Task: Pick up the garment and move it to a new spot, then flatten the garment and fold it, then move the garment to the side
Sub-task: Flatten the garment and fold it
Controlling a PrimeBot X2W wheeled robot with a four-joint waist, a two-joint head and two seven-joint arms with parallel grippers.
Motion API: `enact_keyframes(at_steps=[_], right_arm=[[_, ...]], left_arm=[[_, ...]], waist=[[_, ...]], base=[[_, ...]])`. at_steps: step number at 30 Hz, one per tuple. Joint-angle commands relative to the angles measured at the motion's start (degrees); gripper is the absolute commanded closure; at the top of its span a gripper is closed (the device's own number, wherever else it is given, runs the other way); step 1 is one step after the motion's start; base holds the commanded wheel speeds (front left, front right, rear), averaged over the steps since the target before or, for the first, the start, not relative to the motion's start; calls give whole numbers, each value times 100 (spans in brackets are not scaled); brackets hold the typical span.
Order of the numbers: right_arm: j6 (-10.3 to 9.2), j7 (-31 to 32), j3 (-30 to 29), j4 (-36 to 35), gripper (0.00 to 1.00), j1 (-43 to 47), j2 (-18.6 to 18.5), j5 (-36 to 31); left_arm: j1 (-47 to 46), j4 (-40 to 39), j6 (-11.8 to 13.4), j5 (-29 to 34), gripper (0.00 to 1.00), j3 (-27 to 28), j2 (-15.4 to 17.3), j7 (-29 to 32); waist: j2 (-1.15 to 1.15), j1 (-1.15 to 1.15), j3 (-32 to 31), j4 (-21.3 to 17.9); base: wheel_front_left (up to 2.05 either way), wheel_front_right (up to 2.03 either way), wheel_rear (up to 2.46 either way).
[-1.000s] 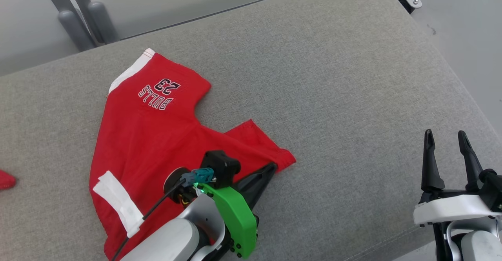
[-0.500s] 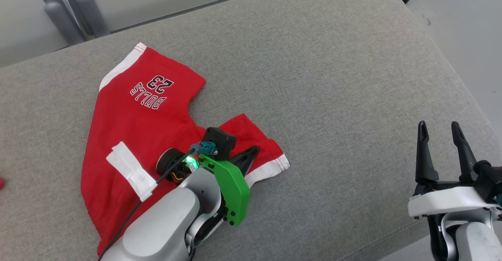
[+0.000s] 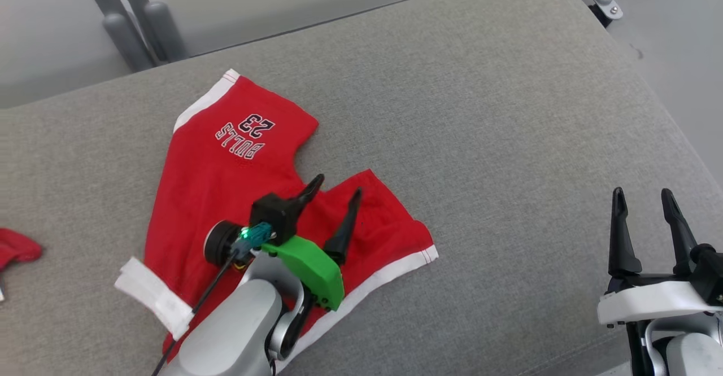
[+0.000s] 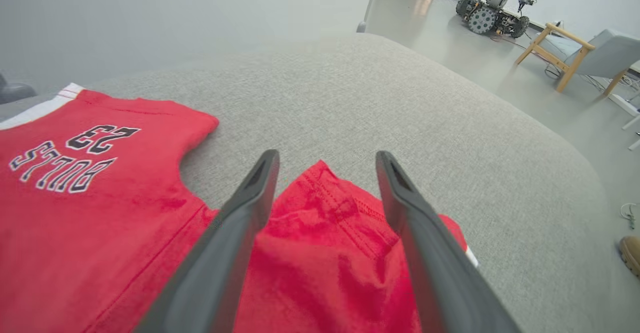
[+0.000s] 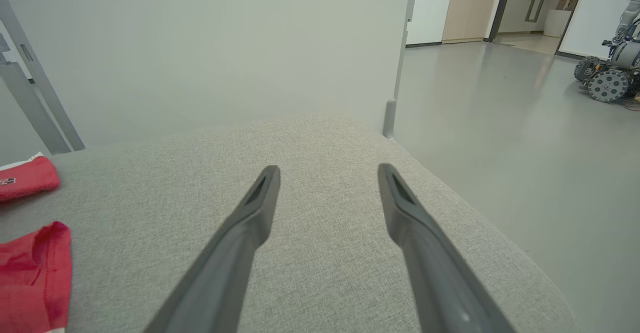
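One grey fabric-covered bench (image 3: 508, 110) is noted on a pale grey floor (image 5: 500, 123), the red garment (image 3: 226, 184) being spread at its left beneath the left end effector (image 3: 338, 185), fingers parted and empty, the right end effector (image 3: 643, 192) likewise held open near the front right edge.

Bright, even, diffuse light; soft faint shadows, no harsh glare. Head view sharp; wrist views wide-angle, edges bowed, fingers slightly soft.
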Motion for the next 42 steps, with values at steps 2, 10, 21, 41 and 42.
enact_keyframes(at_steps=[2,10,21,41,42], right_arm=[[0,-18,-16,-95,0,92,-92,-93],[0,-18,-103,-276,0,381,-342,-217],[0,-18,-168,-177,0,877,-431,-288],[0,-18,34,106,0,865,-112,-277],[0,-18,35,108,0,854,-111,-278]], left_arm=[[280,-154,219,63,0,188,96,-278],[1698,-1407,879,600,0,1519,384,-464],[3344,-2076,88,1756,0,3137,-12,-457],[3773,-1854,-934,2666,0,4635,-655,-458],[3762,-1844,-947,2676,0,4655,-665,-458]], waist=[[0,0,-295,332],[0,0,-784,1016],[0,0,-1105,1840],[0,0,-1146,1612],[0,0,-1145,1590]], base=[[0,0,0],[0,0,0],[0,0,0],[0,0,0],[0,0,0]])
